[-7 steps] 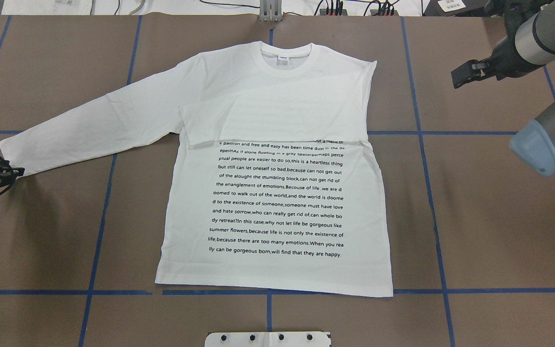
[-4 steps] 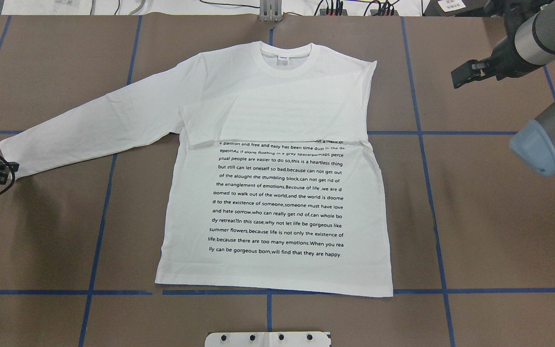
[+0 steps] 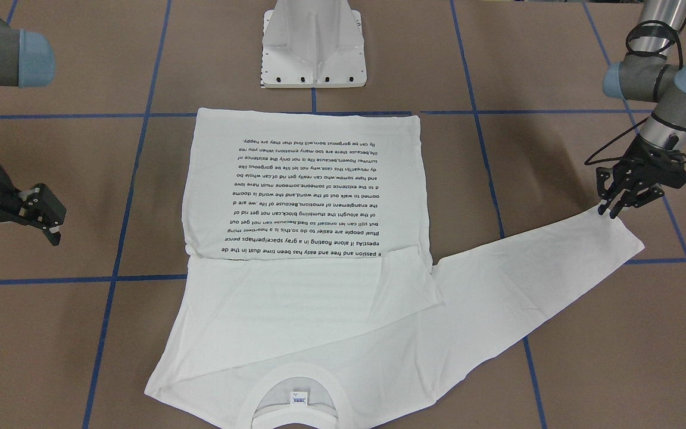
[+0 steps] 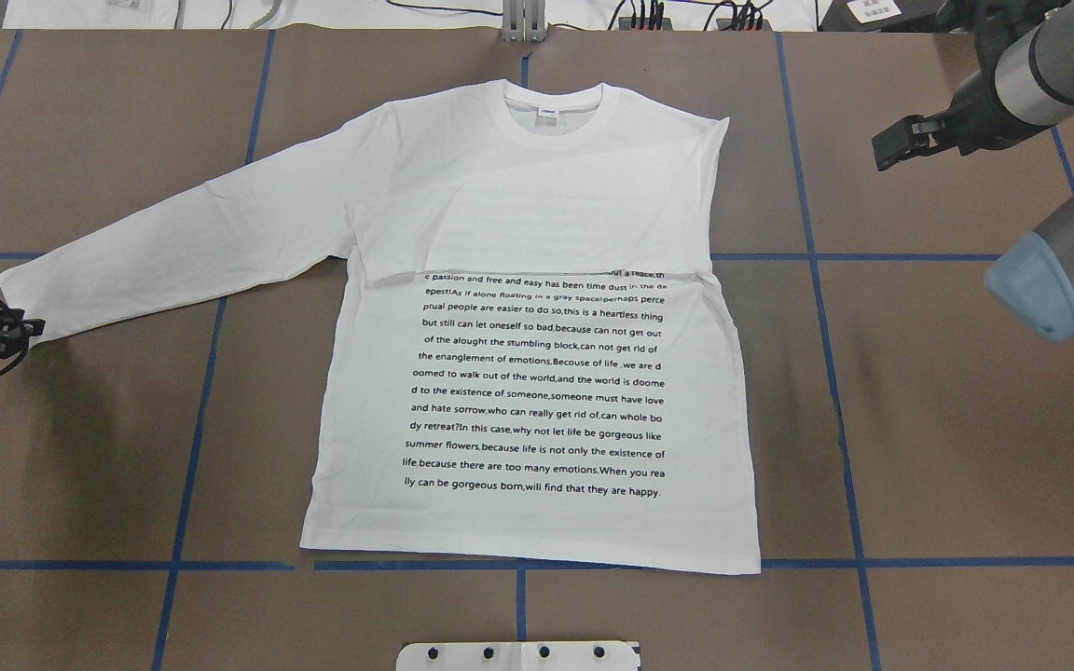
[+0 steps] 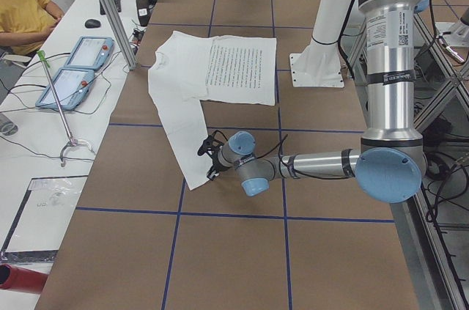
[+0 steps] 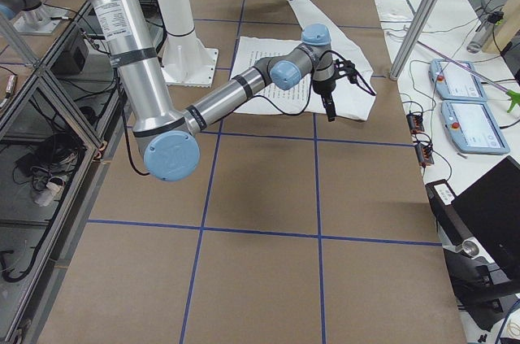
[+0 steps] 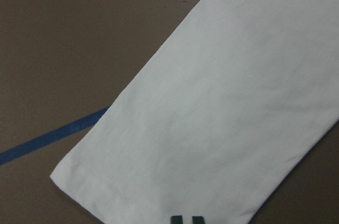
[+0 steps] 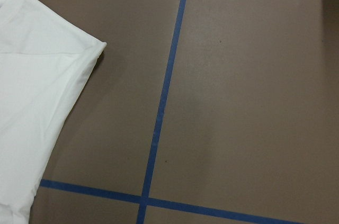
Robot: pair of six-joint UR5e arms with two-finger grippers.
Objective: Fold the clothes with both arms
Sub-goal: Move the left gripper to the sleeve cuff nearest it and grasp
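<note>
The white long-sleeved T-shirt (image 4: 537,186) lies flat on the brown table with its black text block (image 4: 537,382) facing up and its collar at the far side. One sleeve is folded across the chest (image 4: 518,233). The other sleeve (image 4: 173,242) stretches out to the left. My left gripper (image 4: 29,328) sits at that sleeve's cuff (image 3: 617,238); in the left wrist view its fingertips (image 7: 177,219) stand close together on the cloth (image 7: 212,118). My right gripper (image 3: 51,223) is open and empty, hovering off the shirt's folded shoulder (image 8: 32,102).
The white pedestal base (image 3: 313,47) stands at the robot's side of the table. Blue tape lines (image 4: 835,373) cross the brown surface. Teach pendants (image 5: 80,53) and cables lie on a side table beside a seated person.
My left gripper stayed at the cuff and went from about half open to nearly closed. The shirt has not moved. The right gripper barely shifted.
</note>
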